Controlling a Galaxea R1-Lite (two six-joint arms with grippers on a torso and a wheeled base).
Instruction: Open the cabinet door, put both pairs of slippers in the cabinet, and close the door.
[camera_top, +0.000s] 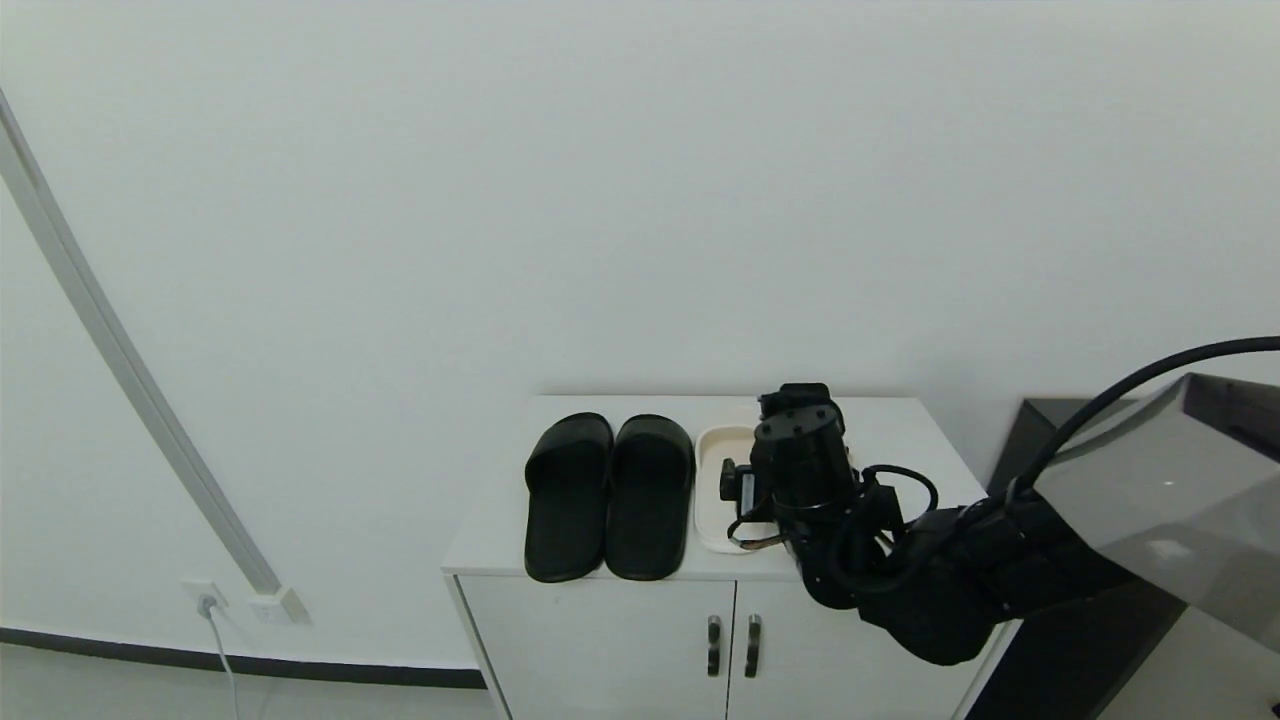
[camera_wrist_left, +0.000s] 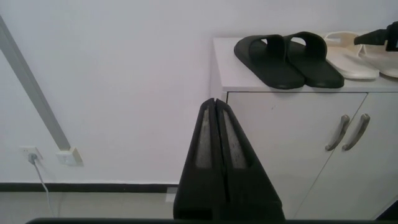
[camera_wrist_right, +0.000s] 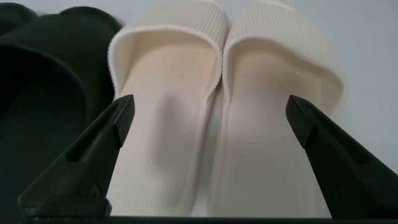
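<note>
1 white cabinet, both doors shut, nothing stowed yet. 2 pairs of slippers lie side by side on the cabinet top: black slippers toward the robot's left, cream slippers touching them on the right.

Right claw hangs low over the cream pair, jaws spread wide with 1 fingertip over each slipper, gripping nothing. Left claw is held low, well off the cabinet's left side, jaws pressed together and empty.

2 upright handles sit at the seam between the doors, untouched.

Judgement: the step in hand looks like the grasp on the cream pair, though the door-opening step is not done. The next move calls for pinching both cream slippers together, or sending the left claw to a handle first.
</note>
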